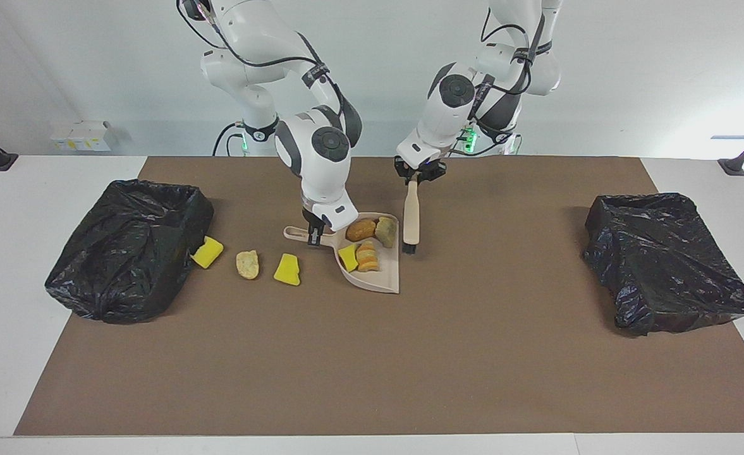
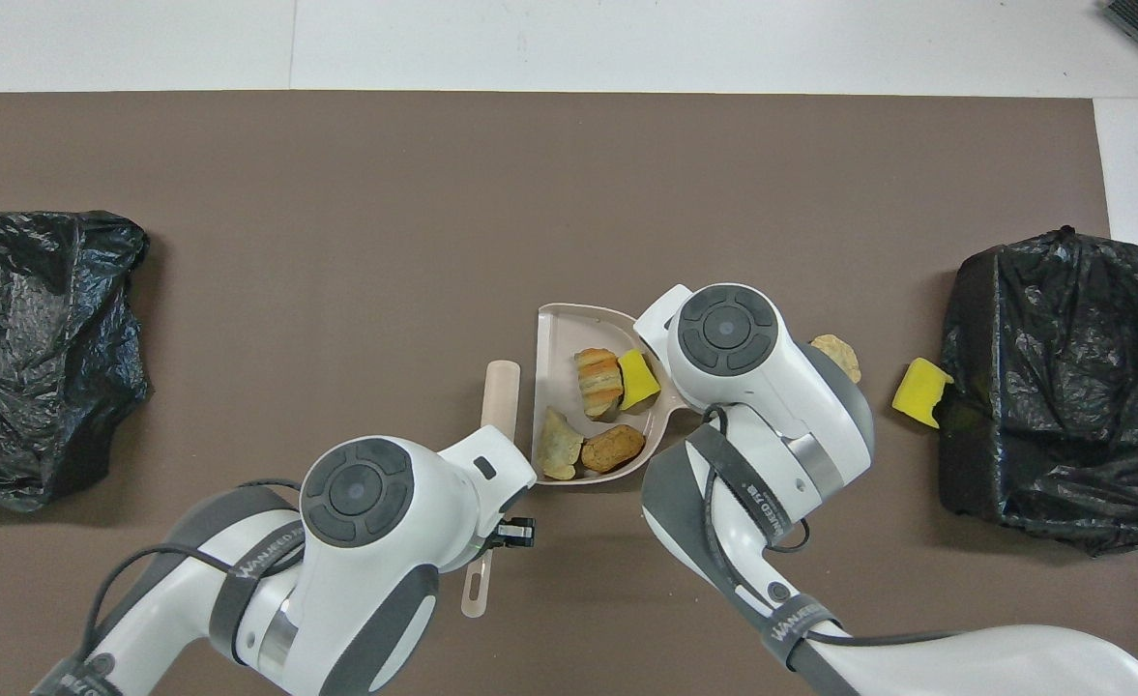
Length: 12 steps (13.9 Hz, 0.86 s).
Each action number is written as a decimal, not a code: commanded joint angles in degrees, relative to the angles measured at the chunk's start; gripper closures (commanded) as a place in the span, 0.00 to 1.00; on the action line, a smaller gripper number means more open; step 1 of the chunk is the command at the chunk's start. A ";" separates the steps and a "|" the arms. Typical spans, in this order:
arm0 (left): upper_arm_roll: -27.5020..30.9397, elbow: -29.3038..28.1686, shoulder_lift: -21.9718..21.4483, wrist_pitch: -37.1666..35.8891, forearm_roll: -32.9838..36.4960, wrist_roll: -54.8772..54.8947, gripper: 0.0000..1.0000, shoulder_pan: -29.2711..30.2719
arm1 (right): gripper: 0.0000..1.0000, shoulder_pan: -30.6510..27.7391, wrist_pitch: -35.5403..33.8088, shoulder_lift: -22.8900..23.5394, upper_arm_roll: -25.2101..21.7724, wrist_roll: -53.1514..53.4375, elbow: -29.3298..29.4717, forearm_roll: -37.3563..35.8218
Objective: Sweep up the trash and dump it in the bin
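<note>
My right gripper (image 1: 313, 235) is shut on the handle of the beige dustpan (image 1: 378, 279), which rests on the brown mat. In the pan lie several pieces of trash: a yellow sponge (image 1: 348, 256), a striped bread piece (image 1: 366, 256), a brown roll (image 1: 360, 229) and a greenish lump (image 1: 385, 230). My left gripper (image 1: 414, 179) is shut on the handle of the brush (image 1: 411, 218), whose head stands at the pan's open edge. Loose on the mat toward the right arm's end lie a yellow sponge (image 1: 287, 270), a bread piece (image 1: 248, 264) and another sponge (image 1: 208, 252).
A bin lined with a black bag (image 1: 131, 246) stands at the right arm's end of the table, with the last sponge against it. A second black-bagged bin (image 1: 665, 259) stands at the left arm's end. The brown mat (image 1: 372, 366) covers the table's middle.
</note>
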 commanded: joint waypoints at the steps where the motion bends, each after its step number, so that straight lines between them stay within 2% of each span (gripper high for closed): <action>1: -0.09 5.11 -2.63 -8.32 3.20 -2.60 1.00 4.87 | 1.00 -2.15 0.03 -1.31 0.43 -4.01 0.97 1.81; 3: -0.18 5.83 -3.87 -12.20 6.27 -3.67 1.00 5.24 | 1.00 -3.55 -4.62 -1.31 0.43 -8.21 4.48 3.30; 6: -0.71 1.54 -7.11 -11.25 6.29 -9.55 1.00 4.28 | 1.00 -7.15 -8.85 -1.75 0.43 -15.07 8.09 3.66; 7: -0.79 0.22 -6.95 -10.64 6.20 -10.26 1.00 2.36 | 1.00 -8.30 -9.56 -2.19 0.43 -17.71 8.80 3.83; 9: -0.79 -2.85 -5.29 -5.39 6.20 -16.12 1.00 -1.60 | 1.00 -11.19 -11.22 -2.80 0.34 -21.93 10.20 3.83; 12: -0.88 -6.12 -4.66 0.79 5.33 -16.50 1.00 -5.65 | 1.00 -16.72 -13.60 -4.03 0.26 -27.91 11.70 4.27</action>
